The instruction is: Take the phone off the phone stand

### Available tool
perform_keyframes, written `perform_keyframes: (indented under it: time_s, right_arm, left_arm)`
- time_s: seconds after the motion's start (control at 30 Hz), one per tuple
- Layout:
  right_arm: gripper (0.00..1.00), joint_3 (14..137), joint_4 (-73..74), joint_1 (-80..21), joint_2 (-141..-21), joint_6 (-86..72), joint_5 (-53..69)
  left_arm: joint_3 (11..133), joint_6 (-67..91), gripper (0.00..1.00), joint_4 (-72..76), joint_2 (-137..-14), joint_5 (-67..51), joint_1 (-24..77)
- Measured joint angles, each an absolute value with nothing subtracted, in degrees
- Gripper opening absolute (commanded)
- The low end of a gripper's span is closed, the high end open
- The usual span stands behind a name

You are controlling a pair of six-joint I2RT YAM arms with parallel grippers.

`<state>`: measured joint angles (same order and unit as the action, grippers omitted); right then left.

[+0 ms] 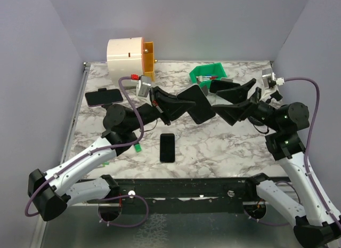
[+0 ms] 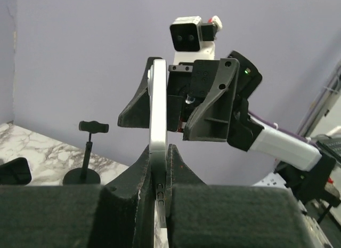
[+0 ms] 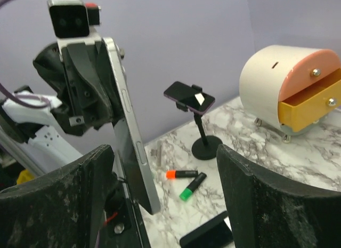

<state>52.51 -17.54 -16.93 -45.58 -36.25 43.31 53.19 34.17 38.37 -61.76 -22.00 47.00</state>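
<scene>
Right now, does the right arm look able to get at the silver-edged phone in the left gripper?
Probably yes: the right gripper is open, and the silver-edged phone, clamped in the left gripper, stands just short of its fingertips with nothing in the way.

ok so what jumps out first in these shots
A phone hangs mid-air at the centre, clamped edge-on in the left gripper, with the right gripper open beside it. At the table's left rear a second phone sits on a stand, and a white drum with an orange drawer stands behind it.
</scene>
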Motion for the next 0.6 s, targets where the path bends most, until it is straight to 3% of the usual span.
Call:
perform_keyframes:
  time_s: [0.27,0.6]
  right_arm:
    - [0.81,55.0,-0.2,-21.3,-40.6,-22.5,50.0]
    - [0.78,53.8,0.4,-24.7,-38.6,-23.1,60.4]
  left_arm:
    - [53.2,31.9,0.00,32.0,-57.3,-37.6,47.0]
    - [52.9,32.4,0.00,27.8,-57.6,-49.7,47.0]
